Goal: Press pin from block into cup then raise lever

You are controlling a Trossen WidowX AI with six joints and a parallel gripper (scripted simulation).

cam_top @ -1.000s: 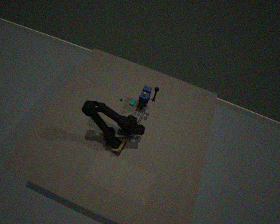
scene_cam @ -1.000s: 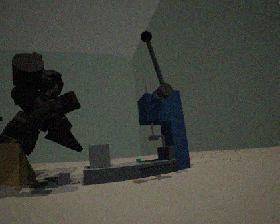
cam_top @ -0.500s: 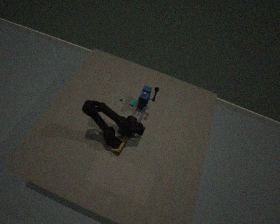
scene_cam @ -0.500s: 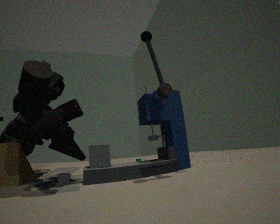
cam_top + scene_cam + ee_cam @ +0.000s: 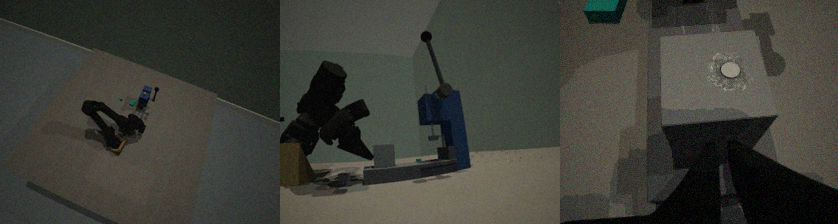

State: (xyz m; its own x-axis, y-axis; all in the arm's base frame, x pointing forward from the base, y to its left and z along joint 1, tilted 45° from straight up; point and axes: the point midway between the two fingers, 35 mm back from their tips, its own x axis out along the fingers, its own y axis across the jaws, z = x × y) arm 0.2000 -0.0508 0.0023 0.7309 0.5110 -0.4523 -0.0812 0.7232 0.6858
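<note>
Yellow wedge (image 5: 122, 146) (image 5: 292, 164): on the desk (image 5: 172, 146) (image 5: 492, 192), well apart from the press.
Gripper (image 5: 372, 158) (image 5: 720, 149): fingers together, nothing between them, tips at the block's side facing away from the press column.
Block (image 5: 384, 156) (image 5: 712, 82): we see it upright on the press's bed (image 5: 409, 172), at the end away from its column; pin (image 5: 730, 69) on top.
Punch (image 5: 432, 130): under the press head, apart from our block.
Press (image 5: 144, 97) (image 5: 454, 132): blue, its lever (image 5: 155, 94) (image 5: 435, 61) raised.
</note>
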